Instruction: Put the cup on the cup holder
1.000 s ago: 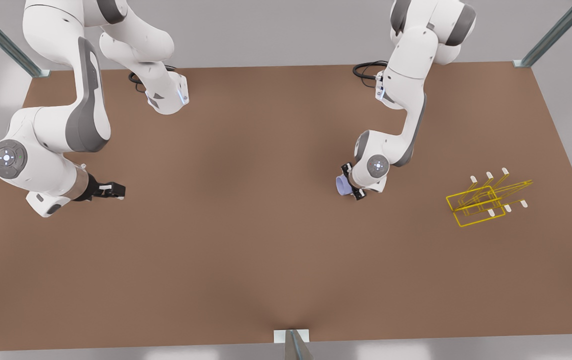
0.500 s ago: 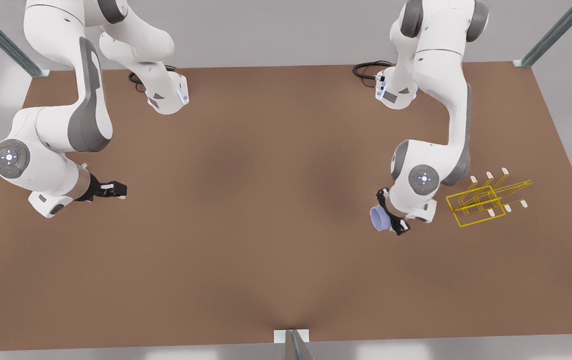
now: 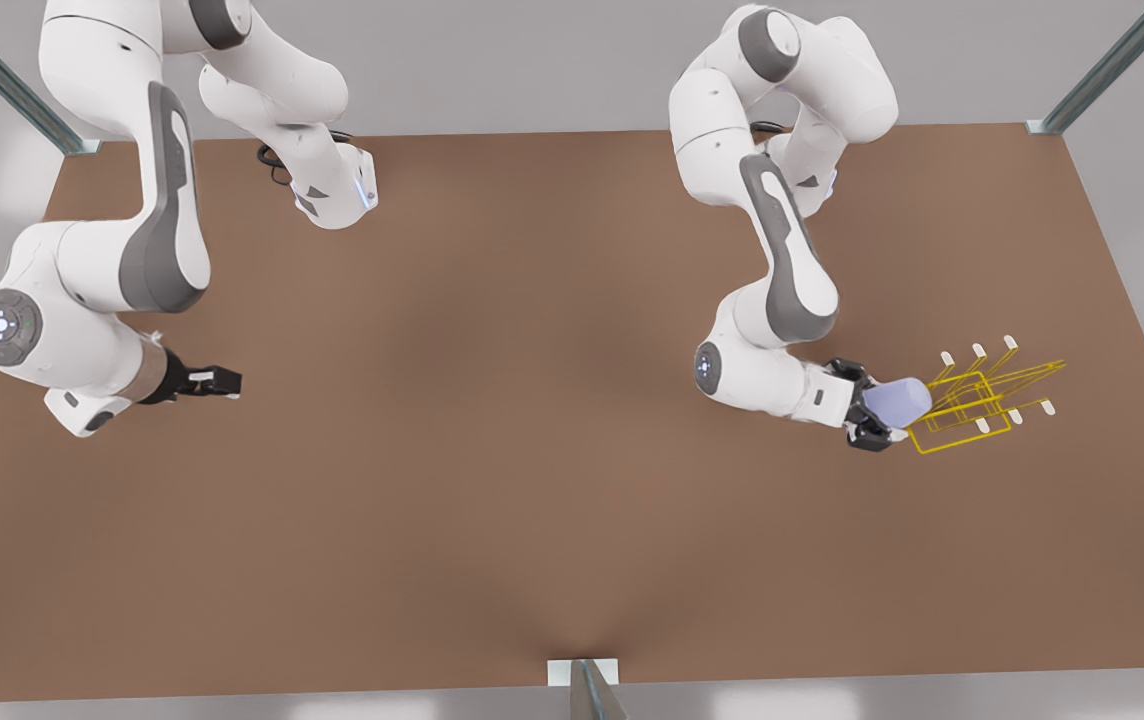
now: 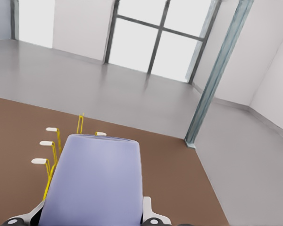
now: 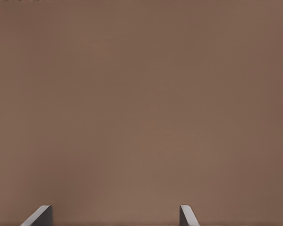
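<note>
The left gripper (image 3: 870, 418) is clamped on the small lavender tapered cup (image 3: 895, 400), one finger on each side of the cup's body, as the left wrist view confirms (image 4: 94, 183). The cup lies tilted on its side above the brown bench (image 3: 492, 480), at the near edge of the thin yellow wire-frame cup holder (image 3: 972, 400) with white-tipped prongs (image 4: 43, 143). The right gripper (image 3: 217, 381) waits over bare bench at the front view's left, its two fingers (image 5: 38, 216) spread apart and holding nothing.
</note>
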Robot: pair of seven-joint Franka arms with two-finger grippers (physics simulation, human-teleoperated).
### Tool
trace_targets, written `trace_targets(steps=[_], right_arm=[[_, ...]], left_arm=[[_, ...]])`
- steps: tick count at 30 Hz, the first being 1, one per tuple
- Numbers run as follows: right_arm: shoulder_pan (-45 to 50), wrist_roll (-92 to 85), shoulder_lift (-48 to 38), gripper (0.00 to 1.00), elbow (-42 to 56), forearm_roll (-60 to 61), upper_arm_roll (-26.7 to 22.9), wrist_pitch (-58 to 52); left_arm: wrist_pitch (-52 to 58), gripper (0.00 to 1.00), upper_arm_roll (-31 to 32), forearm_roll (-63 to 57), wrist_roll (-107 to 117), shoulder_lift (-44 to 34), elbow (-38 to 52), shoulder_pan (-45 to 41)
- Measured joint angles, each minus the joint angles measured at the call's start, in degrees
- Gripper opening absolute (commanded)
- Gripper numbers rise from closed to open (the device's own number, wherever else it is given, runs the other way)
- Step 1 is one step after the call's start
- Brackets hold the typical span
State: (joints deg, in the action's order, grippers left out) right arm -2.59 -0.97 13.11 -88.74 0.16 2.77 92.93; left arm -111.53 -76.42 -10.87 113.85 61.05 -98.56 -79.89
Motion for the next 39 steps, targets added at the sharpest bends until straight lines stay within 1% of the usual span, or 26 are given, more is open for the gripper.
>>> trace_targets(steps=[2,5,6,9,11,19,24,27,31,39], right_arm=[[-0.2,-0.2,0.3,1.00,0.3,0.7,0.0,0.0],[-1.0,-0.5,0.8,1.00,0.8,1.2,0.2,0.1],[-1.0,-0.6,0.8,1.00,0.9,1.3,0.2,0.0],[-0.9,-0.8,0.7,1.00,1.1,1.3,0.4,-0.2],[-0.7,-1.0,0.6,1.00,1.1,1.4,0.4,-0.4],[-1.0,-1.3,0.5,1.00,1.1,1.4,0.2,-1.5],[-0.8,-1.5,0.6,1.00,1.2,1.3,0.1,-1.8],[-1.0,-1.6,0.6,1.00,1.1,1.3,0.1,-1.9],[-1.1,-1.7,0.6,1.00,1.1,1.3,0.0,-2.0],[-0.8,-1.9,0.6,1.00,1.1,1.3,0.2,-1.9]], left_arm=[[-0.1,0.75,0.9,-0.6,-1.1,2.9,1.6,0.7],[-0.1,0.75,2.5,-1.1,-2.2,6.4,7.1,4.3],[-0.2,0.75,1.9,-1.2,-2.5,6.7,5.4,3.1],[-2.8,0.75,-3.2,-1.4,-3.9,6.8,-8.0,-6.0],[-4.8,0.75,-4.9,-1.5,-4.7,6.5,-14.3,-9.1],[-12.5,0.75,-5.1,-2.0,-7.3,6.1,-26.6,-6.7],[-18.0,0.75,-4.7,-2.9,-8.2,6.2,-31.4,-4.7],[-20.4,0.75,-3.4,-3.0,-7.7,6.7,-32.5,-4.6],[-23.7,0.75,-3.1,-2.8,-6.3,7.2,-33.8,-3.8],[-28.9,0.76,-3.1,-4.8,-4.0,6.9,-39.1,-5.4]])
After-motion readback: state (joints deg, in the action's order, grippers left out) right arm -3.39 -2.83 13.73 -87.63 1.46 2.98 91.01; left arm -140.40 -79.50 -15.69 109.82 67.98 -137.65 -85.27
